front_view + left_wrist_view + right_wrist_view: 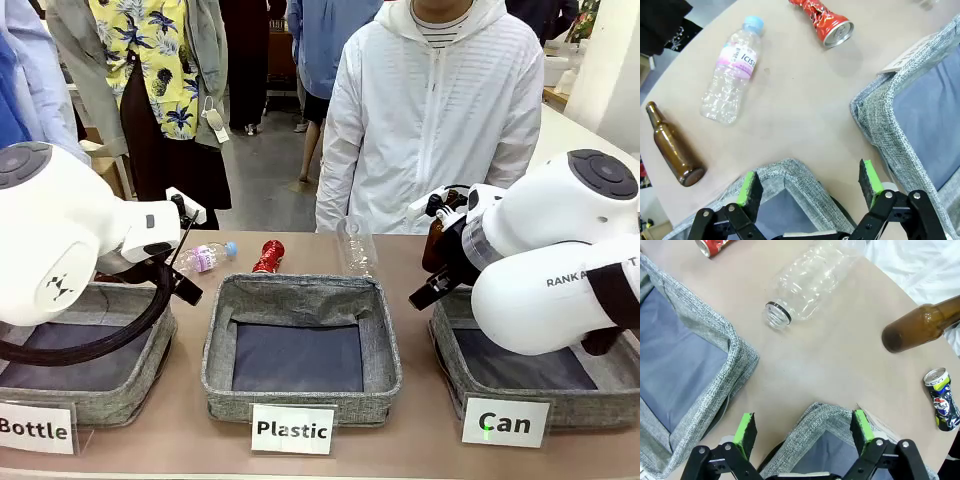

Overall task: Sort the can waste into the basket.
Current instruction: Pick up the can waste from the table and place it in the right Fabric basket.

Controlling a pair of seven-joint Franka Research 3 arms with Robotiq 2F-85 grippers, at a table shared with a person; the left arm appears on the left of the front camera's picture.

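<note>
Near edge: three grey baskets in a row, each with a white label. Bottle basket point(120, 400) is on the left, Plastic basket point(380, 385) in the middle, Can basket point(590, 405) on the right. Left gripper point(808, 167) hangs over the Bottle basket's far corner, the one next to the Plastic basket. Jaws are wide, nothing between the green pads point(749, 187). Right gripper point(801, 413) hangs over the Can basket's far corner on the Plastic basket side. Jaws are wide here too, nothing held. Both cans are out on the table point(805, 100), beyond the baskets. Red can point(822, 20) is crushed and lies on its side beyond the left part of the Plastic basket's far edge, open end showing in the left wrist view. Water bottle point(732, 70) with a blue cap lies near it, not touching. Small brown bottle point(672, 145) lies on the water bottle's other side. Capless clear bottle point(810, 285) lies beyond the Plastic basket's far right corner, mouth toward the baskets. Second brown bottle point(920, 327) is near it; cannot tell whether it is upright or lying. Dark can point(942, 400), with a blue logo, sits on the table just outside the Can basket, near that brown bottle and well apart from the red can. A person in a white jacket point(440, 110) stands at the far edge.
</note>
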